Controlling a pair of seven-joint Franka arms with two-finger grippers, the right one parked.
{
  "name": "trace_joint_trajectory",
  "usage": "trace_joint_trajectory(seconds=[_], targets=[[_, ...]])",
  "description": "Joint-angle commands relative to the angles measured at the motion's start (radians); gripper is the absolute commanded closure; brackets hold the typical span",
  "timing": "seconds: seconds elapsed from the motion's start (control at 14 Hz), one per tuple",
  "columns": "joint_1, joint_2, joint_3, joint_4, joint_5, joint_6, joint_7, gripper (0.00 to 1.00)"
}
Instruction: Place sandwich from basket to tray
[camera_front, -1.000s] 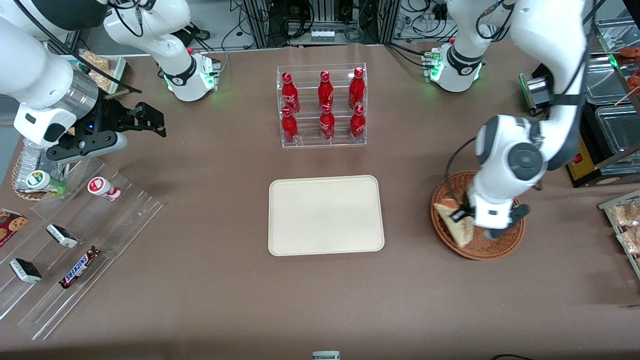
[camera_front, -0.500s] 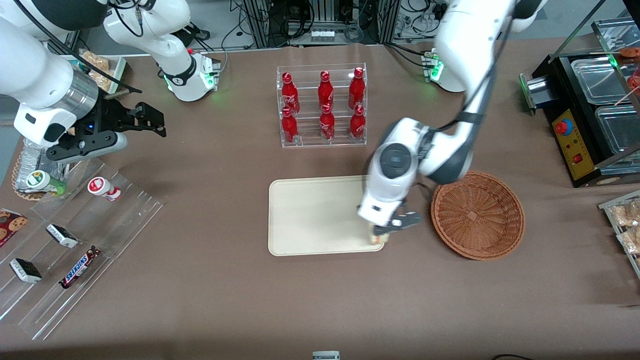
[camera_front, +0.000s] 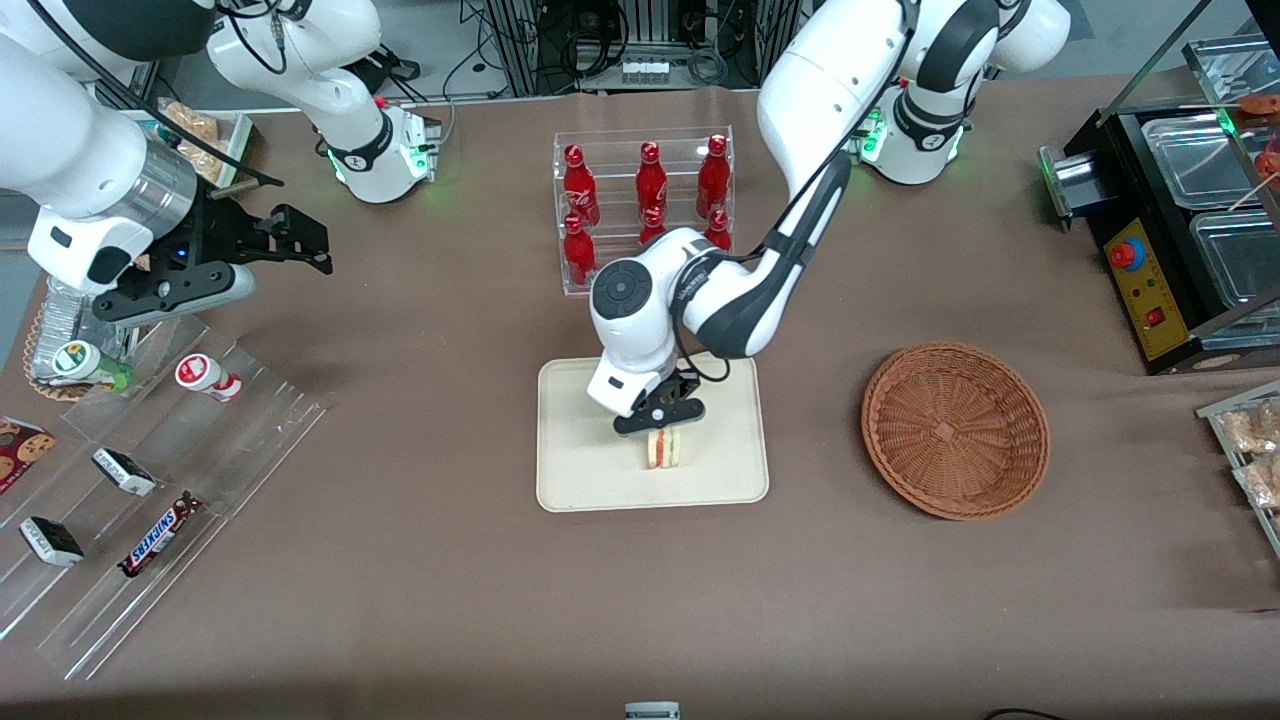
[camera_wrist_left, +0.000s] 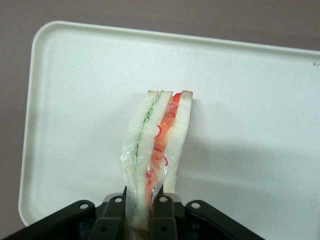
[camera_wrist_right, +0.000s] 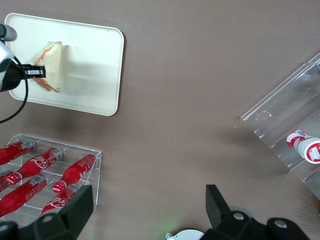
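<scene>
One sandwich: pinched in my gripper, centre frame, over the tray.
Gripper: fingers clamped on the wedge.
Basket: right of the tray, nothing in it.

I am seeing the gripper only partly, because the wrist picture's edge is cutting off its body. Its fingers are hiding the near end of the sandwich, and I cannot tell whether the sandwich is touching the tray.
</scene>
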Motion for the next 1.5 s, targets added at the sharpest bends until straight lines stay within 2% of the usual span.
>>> trace_joint_trajectory(seconds=[0.0,0.14,0.5,0.71,0.86,1.14,1.43], targets=[[-0.008,0.035,0.011,0.026,0.01,0.028,-0.048,0.81],[-0.008,0.027,0.011,0.021,0.008,0.031,-0.067,0.0],[0.006,-0.167,0.014,0.019,0.008,-0.082,-0.075,0.0],[0.08,-0.286,0.014,0.007,-0.085,-0.209,-0.043,0.0],[0.141,-0.358,0.016,-0.04,-0.094,-0.311,0.069,0.0],[0.282,-0.514,0.017,-0.308,-0.085,-0.305,0.342,0.0],[0.455,-0.657,0.019,-0.438,-0.081,-0.326,0.624,0.0]])
